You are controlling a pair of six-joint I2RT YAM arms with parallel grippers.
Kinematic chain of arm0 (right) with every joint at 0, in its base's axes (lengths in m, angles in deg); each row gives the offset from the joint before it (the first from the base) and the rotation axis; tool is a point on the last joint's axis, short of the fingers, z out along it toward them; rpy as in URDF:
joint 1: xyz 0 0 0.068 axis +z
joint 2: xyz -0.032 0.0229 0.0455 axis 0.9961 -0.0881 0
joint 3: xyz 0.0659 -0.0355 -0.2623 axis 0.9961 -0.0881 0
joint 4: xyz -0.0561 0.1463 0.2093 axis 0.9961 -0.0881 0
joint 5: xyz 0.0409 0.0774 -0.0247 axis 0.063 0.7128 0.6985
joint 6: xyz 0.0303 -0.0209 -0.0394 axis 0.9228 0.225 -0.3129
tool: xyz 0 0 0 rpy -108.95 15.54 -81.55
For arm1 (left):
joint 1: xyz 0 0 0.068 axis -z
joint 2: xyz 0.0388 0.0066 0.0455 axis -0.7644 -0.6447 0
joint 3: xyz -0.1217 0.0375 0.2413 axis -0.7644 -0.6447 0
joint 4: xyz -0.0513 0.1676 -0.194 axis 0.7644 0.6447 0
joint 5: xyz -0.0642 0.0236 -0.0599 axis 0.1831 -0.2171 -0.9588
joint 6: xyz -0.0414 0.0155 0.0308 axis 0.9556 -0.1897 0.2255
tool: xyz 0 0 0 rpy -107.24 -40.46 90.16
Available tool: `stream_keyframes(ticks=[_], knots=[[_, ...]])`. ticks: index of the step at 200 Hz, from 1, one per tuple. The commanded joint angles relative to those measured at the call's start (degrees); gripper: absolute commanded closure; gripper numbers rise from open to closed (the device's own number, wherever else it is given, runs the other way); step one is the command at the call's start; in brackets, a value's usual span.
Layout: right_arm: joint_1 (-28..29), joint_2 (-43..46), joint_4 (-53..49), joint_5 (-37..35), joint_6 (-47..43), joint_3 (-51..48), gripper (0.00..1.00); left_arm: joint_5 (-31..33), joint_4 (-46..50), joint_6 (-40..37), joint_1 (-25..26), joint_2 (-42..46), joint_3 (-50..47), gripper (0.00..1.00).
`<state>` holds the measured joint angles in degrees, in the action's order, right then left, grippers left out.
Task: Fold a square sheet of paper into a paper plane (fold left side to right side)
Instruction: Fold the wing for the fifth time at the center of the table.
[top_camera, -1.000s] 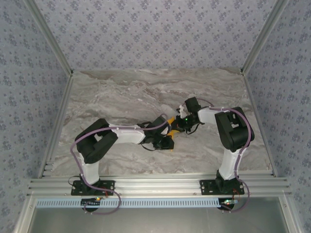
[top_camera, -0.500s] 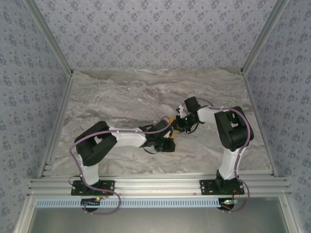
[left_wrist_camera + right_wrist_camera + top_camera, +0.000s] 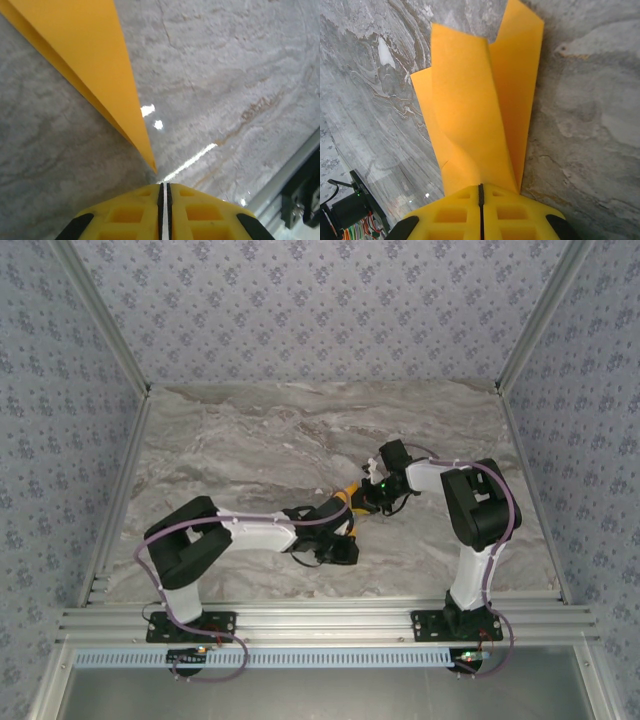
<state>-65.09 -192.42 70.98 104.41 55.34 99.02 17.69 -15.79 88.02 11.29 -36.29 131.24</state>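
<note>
The left gripper [image 3: 162, 187] had its yellow fingers slightly apart, with only a narrow gap between them. Just beyond them, at their 12 o'clock, sat the sharp tip of the narrow, folded orange-yellow paper plane [image 3: 107, 85]. Whether the tip touched the fingers could not be told. Its body ran off toward 11 o'clock over the grey marbled tabletop [image 3: 240, 75]. From above, the plane lay near the table's middle, between the two wrists. The right gripper [image 3: 480, 192] was clamped on the plane's other end, and the layered flaps there fanned out toward 12 o'clock.
</note>
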Motion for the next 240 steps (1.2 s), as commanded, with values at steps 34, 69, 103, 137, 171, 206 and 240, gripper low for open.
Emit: stream_keyframes(ticks=[34, 69, 103, 137, 171, 206, 240], knots=[[-0.2, -3.43, -4.98, -8.63, -0.73, -1.09, 0.91, -1.41, 4.44, -2.26, -4.46, 8.3, 2.8, 0.88], [-0.15, -2.81, -5.02, -8.69, -0.4, -1.53, 0.91, -0.45, 6.33, -5.06, -8.5, 9.94, 3.45, 0.87], [-0.04, -2.35, -4.98, -8.79, -0.34, -1.62, 0.91, -1.06, 3.67, -5.51, -9.47, 7.7, 3.3, 0.87], [-0.03, -2.28, -4.95, -8.35, -0.24, -1.43, 0.91, -2.11, -0.14, -4.79, -9.47, 4.61, 4.0, 0.87], [0.0, -2.06, -4.71, -7.75, -0.04, -1.53, 0.91, -2.56, -0.49, -4.79, -9.16, 2.24, 4.93, 0.87], [0.01, -2.16, -3.32, -6.35, 1.39, -1.86, 0.91, -1.52, -2.31, -3.82, -9.11, 1.98, 3.58, 0.88], [-0.03, -2.05, -2.03, -5.97, 2.51, -2.51, 0.91, -1.81, -3.55, -2.97, -9.11, 0.3, 3.64, 0.88]])
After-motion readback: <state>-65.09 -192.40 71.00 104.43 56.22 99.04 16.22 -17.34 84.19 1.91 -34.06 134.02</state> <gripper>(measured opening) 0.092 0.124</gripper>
